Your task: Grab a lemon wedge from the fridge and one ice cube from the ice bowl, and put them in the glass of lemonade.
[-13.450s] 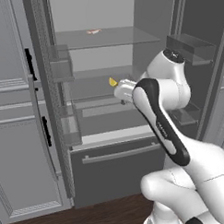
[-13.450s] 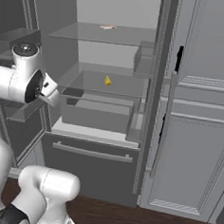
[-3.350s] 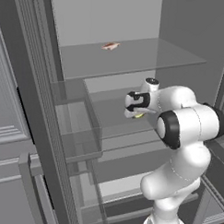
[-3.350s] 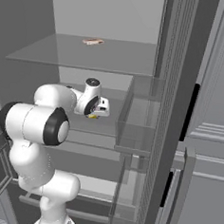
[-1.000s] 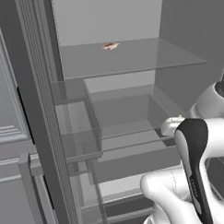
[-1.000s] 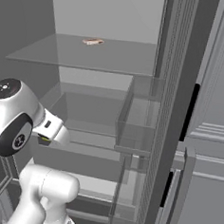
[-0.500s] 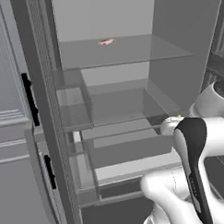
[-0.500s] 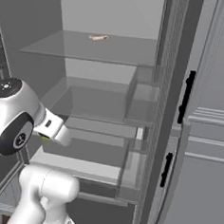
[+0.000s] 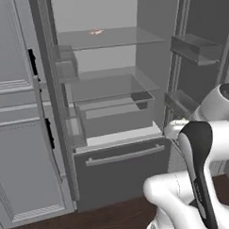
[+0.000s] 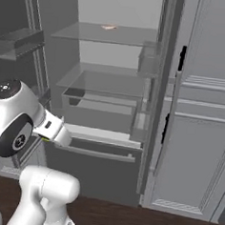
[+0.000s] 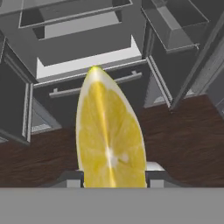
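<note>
- the lemon wedge (image 11: 109,140) sits upright in the claw (image 11: 114,175), clamped from both sides; in the hand view it stands close before the camera, its pointed tip up, in front of the fridge (image 9: 111,112) and above the dark wood floor (image 11: 188,144).
- its cut face is glossy bright yellow with a pale central rib and fine segment lines; the outline is a tall, narrow pointed oval.
- the fridge stands open ahead of the robot, dark grey inside, with clear glass shelves (image 9: 108,39) stacked one above another and a see-through drawer box (image 9: 113,104) below them.
- on the fridge's top shelf lies a small flat pinkish-brown item (image 9: 96,31), far back from the wedge.
- under the shelves, the fridge's bottom drawer (image 9: 121,170) is a flat dark grey front with a long pale bar handle (image 9: 122,155), topped by a whitish ledge.
- the open fridge doors carry clear bins (image 9: 196,47); one door edge with its pale vertical bar (image 10: 168,123) rises between the fridge interior and the grey panelled cabinets (image 10: 202,116).
- those cabinets, matte grey with raised panels and short black handles (image 10: 182,57), flank the fridge on both sides.
- the white arm (image 10: 18,121) is folded low in front of the fridge's drawer.
</note>
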Available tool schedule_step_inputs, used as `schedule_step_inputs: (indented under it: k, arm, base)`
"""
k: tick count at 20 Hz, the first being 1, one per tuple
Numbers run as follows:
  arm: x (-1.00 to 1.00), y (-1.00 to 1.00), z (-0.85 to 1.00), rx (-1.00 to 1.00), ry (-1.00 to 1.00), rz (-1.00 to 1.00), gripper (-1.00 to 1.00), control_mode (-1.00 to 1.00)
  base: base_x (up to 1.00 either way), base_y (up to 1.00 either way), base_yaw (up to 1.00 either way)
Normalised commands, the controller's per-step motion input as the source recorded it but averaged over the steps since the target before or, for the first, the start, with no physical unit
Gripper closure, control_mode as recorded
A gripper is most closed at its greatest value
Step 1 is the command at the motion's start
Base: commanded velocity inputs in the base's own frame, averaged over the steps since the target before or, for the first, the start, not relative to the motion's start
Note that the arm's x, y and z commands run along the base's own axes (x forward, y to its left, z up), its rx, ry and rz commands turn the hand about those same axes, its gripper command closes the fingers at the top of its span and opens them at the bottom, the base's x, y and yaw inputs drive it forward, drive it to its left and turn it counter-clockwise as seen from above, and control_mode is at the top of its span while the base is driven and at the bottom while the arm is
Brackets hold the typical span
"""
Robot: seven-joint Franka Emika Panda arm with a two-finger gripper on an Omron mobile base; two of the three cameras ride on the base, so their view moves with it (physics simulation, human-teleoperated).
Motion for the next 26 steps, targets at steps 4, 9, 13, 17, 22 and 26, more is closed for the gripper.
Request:
schedule_step_inputs:
  k: [4,9,13,17,22,26]
  arm:
    - [0.00,0.00,0.00,0.00,0.00,0.00,1.00,1.00]
    - [0.00,0.00,0.00,0.00,0.00,0.00,1.00,1.00]
    - [0.00,0.00,0.00,0.00,0.00,0.00,1.00,1.00]
    - [0.00,0.00,0.00,0.00,0.00,0.00,1.00,1.00]
    - [0.00,0.00,0.00,0.00,0.00,0.00,1.00,1.00]
    - [0.00,0.00,0.00,0.00,0.00,0.00,1.00,1.00]
  base:
    - [-1.00,-0.51,-0.21]
    - [-0.37,-0.41,-0.45]
    - [0.00,-0.60,-0.55]
    - [0.18,-0.76,-0.60]
    - [0.52,-0.73,-0.34]
    - [0.97,-0.14,0.00]
